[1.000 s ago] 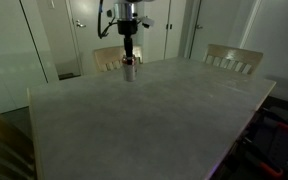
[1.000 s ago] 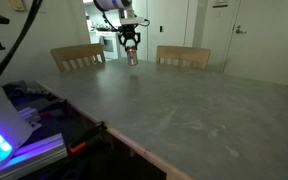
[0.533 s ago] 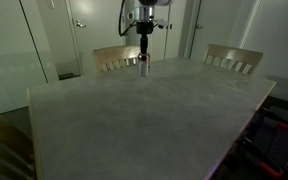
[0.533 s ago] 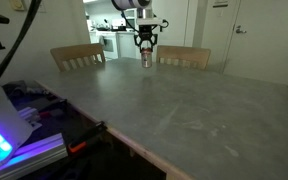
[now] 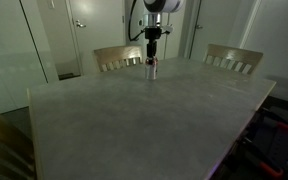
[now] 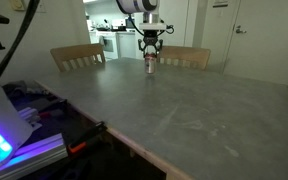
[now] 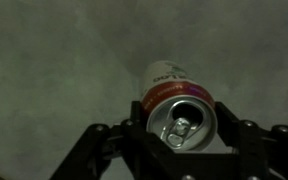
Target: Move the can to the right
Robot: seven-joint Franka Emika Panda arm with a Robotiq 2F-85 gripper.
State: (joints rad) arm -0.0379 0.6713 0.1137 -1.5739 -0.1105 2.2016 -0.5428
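Observation:
The can is a small silver drink can with a red band under its silver lid. In the wrist view it stands upright between my gripper's two black fingers, which press on its sides. In both exterior views the can is at the far edge of the grey table, with my gripper shut on its top from above. Whether the can's base touches the table, I cannot tell.
Two wooden chairs stand behind the table's far edge, seen in both exterior views. Equipment with purple light sits beside the table. Doors and a wall lie behind.
My gripper has carried the can to the right along the table's far edge, from in front of one chair toward the gap between the two chairs.

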